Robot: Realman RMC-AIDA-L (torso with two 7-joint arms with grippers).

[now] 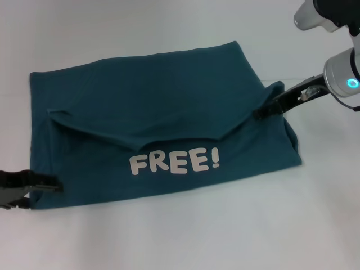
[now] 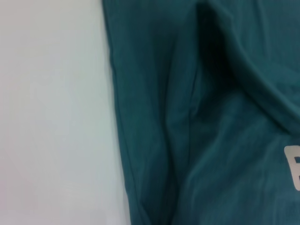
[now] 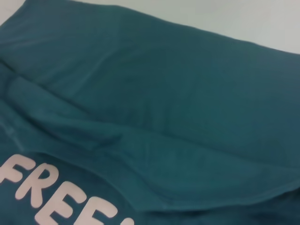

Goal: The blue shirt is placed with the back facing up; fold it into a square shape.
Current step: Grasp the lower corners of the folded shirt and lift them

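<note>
The blue shirt (image 1: pixel 169 107) lies folded into a wide rectangle on the white table, with a lower flap turned over so the white "FREE!" lettering (image 1: pixel 174 162) faces up. My right gripper (image 1: pixel 263 112) reaches in from the right and is open over the shirt's right edge, where the cloth bunches up a little. My left gripper (image 1: pixel 39 192) sits low at the shirt's near left corner, its two dark fingers apart with the cloth edge beside them. The left wrist view shows the shirt's left edge (image 2: pixel 119 117) against the table. The right wrist view shows the folded flap (image 3: pixel 154 154).
The white table (image 1: pixel 169 242) surrounds the shirt on all sides. The right arm's silver wrist (image 1: pixel 343 76) hangs over the table's far right.
</note>
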